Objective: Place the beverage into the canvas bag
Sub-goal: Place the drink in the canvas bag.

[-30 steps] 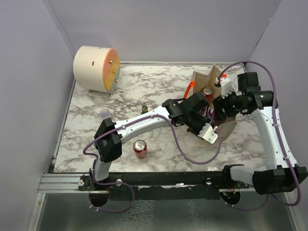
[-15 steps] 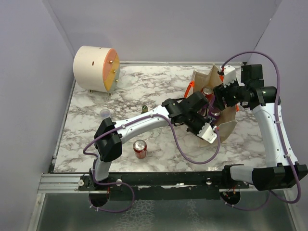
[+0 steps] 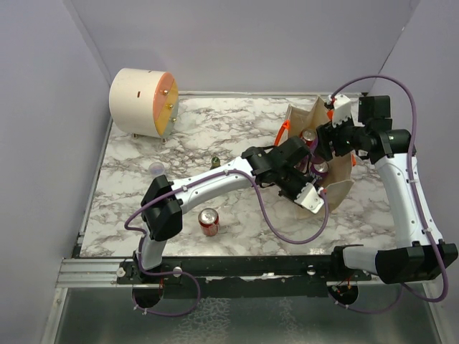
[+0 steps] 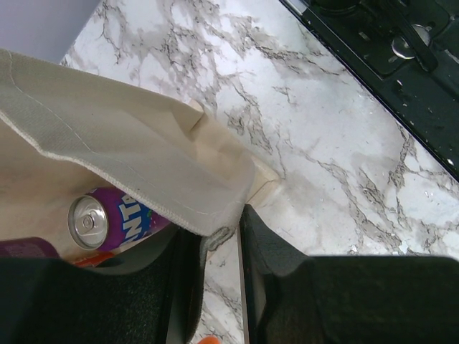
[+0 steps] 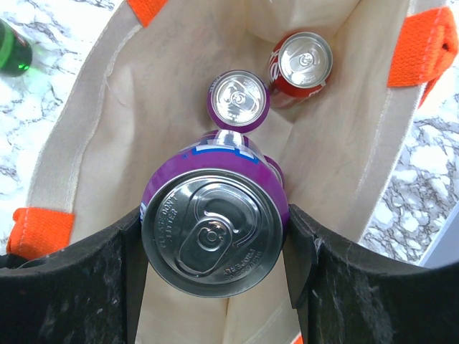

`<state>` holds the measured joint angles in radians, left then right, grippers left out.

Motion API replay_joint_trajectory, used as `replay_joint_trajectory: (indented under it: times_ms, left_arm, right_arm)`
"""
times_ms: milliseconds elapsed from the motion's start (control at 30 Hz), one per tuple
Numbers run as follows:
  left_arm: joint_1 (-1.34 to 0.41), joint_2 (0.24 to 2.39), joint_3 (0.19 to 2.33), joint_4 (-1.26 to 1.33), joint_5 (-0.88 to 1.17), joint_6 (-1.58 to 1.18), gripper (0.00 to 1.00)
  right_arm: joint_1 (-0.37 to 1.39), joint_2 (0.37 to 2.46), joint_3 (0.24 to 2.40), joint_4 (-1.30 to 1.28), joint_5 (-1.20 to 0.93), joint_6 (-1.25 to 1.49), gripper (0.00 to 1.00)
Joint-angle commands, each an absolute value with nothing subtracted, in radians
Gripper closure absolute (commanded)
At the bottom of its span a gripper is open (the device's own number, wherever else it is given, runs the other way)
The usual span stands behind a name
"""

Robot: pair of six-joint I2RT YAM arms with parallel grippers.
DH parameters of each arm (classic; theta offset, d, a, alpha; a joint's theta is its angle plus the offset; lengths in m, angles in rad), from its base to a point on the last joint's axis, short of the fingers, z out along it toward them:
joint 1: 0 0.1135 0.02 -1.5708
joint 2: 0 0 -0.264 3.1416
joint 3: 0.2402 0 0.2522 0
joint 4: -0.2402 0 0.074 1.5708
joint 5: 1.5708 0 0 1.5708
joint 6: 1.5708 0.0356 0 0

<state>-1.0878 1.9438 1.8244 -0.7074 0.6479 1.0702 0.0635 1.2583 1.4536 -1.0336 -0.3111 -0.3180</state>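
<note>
The beige canvas bag (image 3: 343, 180) stands open at the right of the marble table, with orange handles (image 5: 41, 228). My left gripper (image 3: 313, 192) is partly open around the near rim of the bag (image 4: 129, 143), the cloth between its pads (image 4: 269, 251). My right gripper (image 3: 324, 143) hangs over the bag's mouth, shut on an upright purple beverage can (image 5: 215, 236). A second purple can (image 5: 239, 99) and a red can (image 5: 301, 63) stand inside the bag (image 5: 93, 122). The left wrist view also shows a purple can (image 4: 107, 218) in the bag.
A red can (image 3: 209, 221) stands on the table near the left arm's base. A large cream drum (image 3: 141, 101) lies at the back left. A small green bottle (image 3: 214, 163) and a pale ball (image 3: 155, 169) lie mid-table. Purple walls close in three sides.
My right gripper has moved up and toward the back with the purple can, now over the bag's mouth. The left gripper has stayed partly open around the rim.
</note>
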Motion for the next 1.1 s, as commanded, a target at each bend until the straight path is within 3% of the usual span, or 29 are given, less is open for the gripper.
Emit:
replay_joint_trajectory:
  times_ms: [0,667,1067]
  left_arm:
    - [-1.088,1.979,1.861,-0.726,0.709,1.079,0.72]
    - [-1.113,2.034,1.951,-0.785,0.684,1.173,0.79]
    - [-1.121,1.995,1.948,-0.771,0.663,1.156,0.94]
  right_arm:
    - [0.060,1.247,1.402,-0.930,-0.331,-0.307,0.89]
    - [0.060,1.205,1.304,-0.981,-0.375,-0.437,0.94]
    - [0.059,1.184,1.187,-0.988,-0.378,-0.457,0.96]
